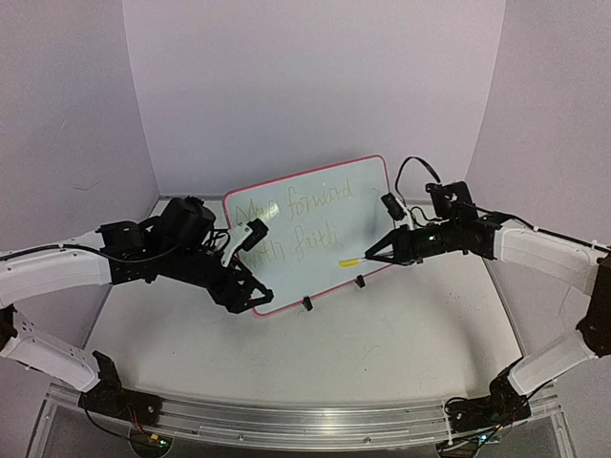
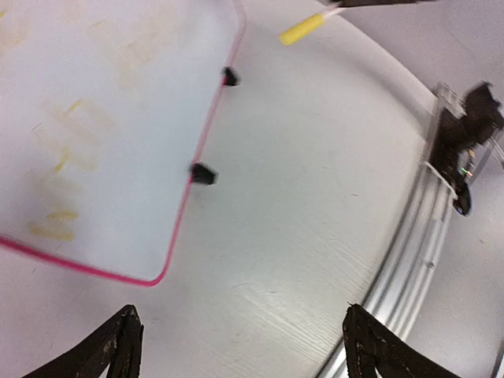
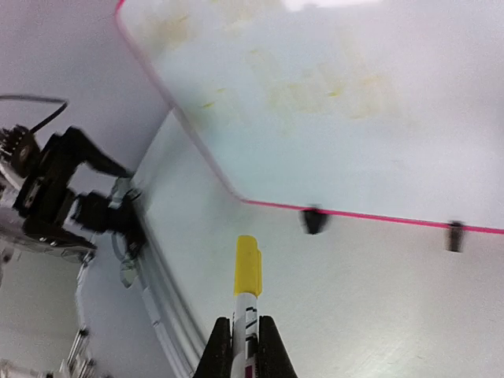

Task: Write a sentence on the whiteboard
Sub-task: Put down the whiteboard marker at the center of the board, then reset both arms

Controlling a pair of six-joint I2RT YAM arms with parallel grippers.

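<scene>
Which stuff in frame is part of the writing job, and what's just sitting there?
Job: whiteboard; sentence on it; marker, yellow end forward, gripped in right tool.

Just there: table; metal rail at its near edge; left tool, open and empty, near the board's corner.

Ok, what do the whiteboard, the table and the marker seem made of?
Whiteboard: glossy white coated panel, showing glare; thin pink rim, probably plastic. Table: matte white-painted wood, judging by faint grain. Marker: smooth plastic barrel, yellow end.
</scene>
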